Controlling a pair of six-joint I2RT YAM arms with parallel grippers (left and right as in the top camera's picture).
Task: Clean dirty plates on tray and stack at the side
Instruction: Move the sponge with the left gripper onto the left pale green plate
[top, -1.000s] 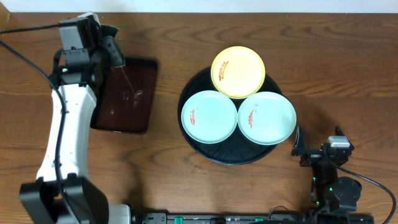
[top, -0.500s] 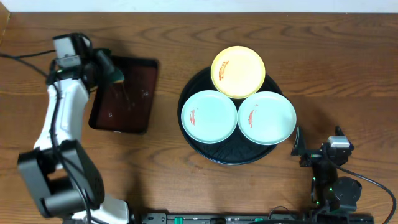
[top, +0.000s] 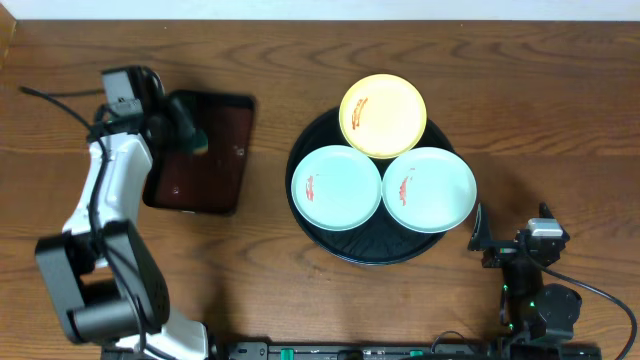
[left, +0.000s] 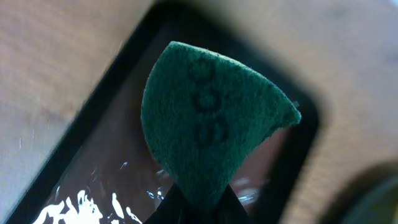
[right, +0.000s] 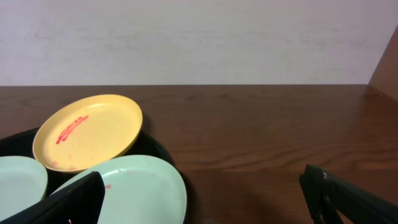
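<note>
I've got the black tray (top: 368, 258) mid tabletop (top: 300, 60), all three dirty plates (top: 336, 187) on it, well right of my left gripper (top: 186, 120), pinching the teal sponge (left: 205, 124) over the small tray (top: 215, 185). My right gripper (right: 202, 183) sits nearer, spread empty.

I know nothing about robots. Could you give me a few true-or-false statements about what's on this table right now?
1. The left gripper grips a teal sponge. True.
2. All three plates are yellow. False: there is one yellow plate and two pale blue plates.
3. The plates are stacked. False: they lie side by side on the black tray.
4. Every plate shows a red smear. True.
5. The right gripper holds a plate. False: it is open and empty.
</note>
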